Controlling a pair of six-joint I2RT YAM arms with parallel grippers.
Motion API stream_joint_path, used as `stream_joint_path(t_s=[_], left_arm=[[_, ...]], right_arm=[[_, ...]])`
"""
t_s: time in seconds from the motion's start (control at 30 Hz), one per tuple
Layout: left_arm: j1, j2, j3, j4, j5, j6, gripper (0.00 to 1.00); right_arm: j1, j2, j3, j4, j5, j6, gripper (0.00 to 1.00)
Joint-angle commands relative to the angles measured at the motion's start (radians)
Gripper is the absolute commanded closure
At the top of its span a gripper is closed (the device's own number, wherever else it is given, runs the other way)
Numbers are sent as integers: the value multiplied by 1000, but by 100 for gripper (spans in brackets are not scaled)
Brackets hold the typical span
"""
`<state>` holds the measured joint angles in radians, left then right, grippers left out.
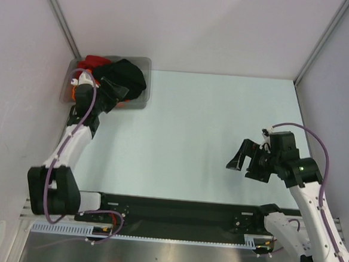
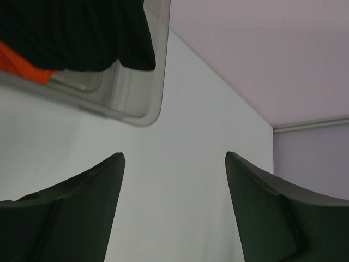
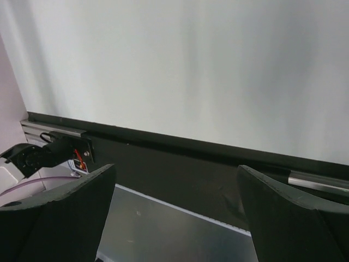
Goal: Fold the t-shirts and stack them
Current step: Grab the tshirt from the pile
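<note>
Seen from above, a pale bench (image 1: 198,132) fills the middle, walled at 9, 12 and 3 o'clock, with a black rail (image 1: 175,210) along its 6 o'clock edge. Most of the surface lies open, from the centre out to the 12 and 3 o'clock edges. One clear grey bin (image 1: 144,62) sits in the 10 o'clock corner, tight to the walls. It holds three t-shirts in a loose heap, none of them folded: one black t-shirt (image 1: 129,75) on top, one dark red t-shirt (image 1: 94,60) towards the corner, and one orange t-shirt (image 1: 73,91) showing as slivers at the bin's near rim. Two arms are present. The left claw (image 1: 122,94) is over the bin's near edge, beside the black cloth. The right claw (image 1: 246,149) hangs over bare bench at 4 o'clock, well apart from the bin. From the left wrist, the left claw (image 2: 174,158) has its fingers spread apart with nothing between them. The bin's rounded corner (image 2: 155,103) is at 11 o'clock, the black t-shirt (image 2: 82,33) drapes inside it, and the orange t-shirt (image 2: 22,63) peeks out beneath. Open bench (image 2: 202,142) runs to 1 o'clock. From the right wrist, the right claw (image 3: 175,169) is wide apart and holds nothing. It faces the black rail (image 3: 163,150) with bare bench (image 3: 191,71) above.
</note>
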<state>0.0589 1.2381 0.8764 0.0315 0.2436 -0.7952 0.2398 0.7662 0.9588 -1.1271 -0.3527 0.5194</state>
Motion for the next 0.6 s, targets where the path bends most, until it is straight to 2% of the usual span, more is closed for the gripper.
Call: stream_joint_path(t_s=[0.0, 0.2, 0.33, 0.43, 0.57], left_arm=[[13, 167, 163, 225, 54, -59, 20], [22, 528, 480, 168, 85, -84, 14], [25, 662, 591, 177, 56, -169, 15], [15, 702, 674, 24, -54, -205, 16], [13, 783, 716, -18, -102, -278, 19]], right_arm=[[-4, 68, 83, 32, 17, -56, 0], [-39, 188, 123, 93, 52, -84, 0], [-77, 249, 133, 118, 44, -108, 0], [-128, 280, 149, 125, 40, -122, 0], [-181, 306, 147, 156, 6, -124, 0]])
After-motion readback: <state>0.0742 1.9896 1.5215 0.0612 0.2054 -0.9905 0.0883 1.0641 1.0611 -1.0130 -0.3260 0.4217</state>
